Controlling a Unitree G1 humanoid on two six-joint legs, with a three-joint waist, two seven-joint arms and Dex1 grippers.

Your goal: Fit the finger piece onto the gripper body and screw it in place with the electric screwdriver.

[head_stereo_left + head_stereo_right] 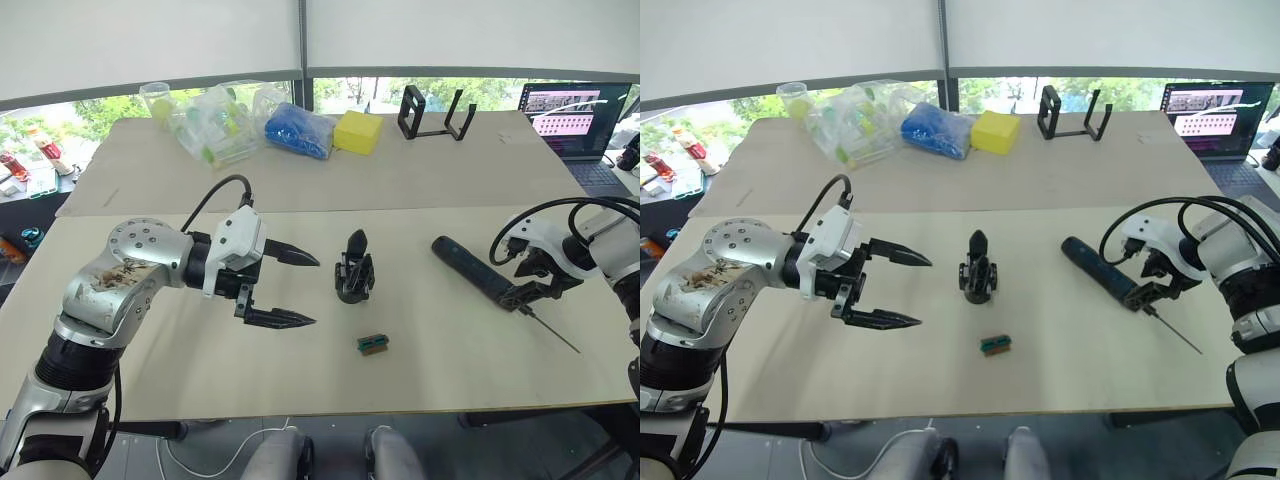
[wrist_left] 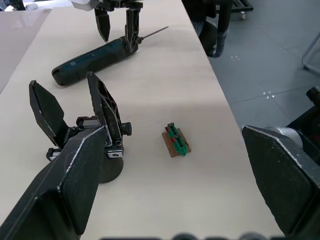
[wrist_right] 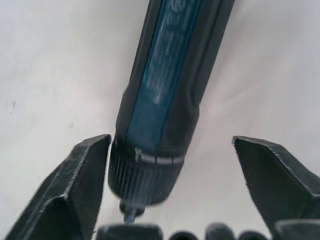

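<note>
Left gripper point(image 1: 293, 288) released, fingers wide apart, at 9 o'clock of upright gripper body point(image 1: 354, 270), right gripper point(image 3: 170, 190) spread around electric screwdriver point(image 1: 478, 271), not clamped, lying at 3 o'clock.

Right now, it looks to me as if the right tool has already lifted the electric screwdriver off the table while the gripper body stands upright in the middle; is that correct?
Not quite. The electric screwdriver lies flat on the table. The right tool is open, with its fingers on either side of the bit end, as the right wrist view shows. The gripper body does stand upright in the middle.
</note>
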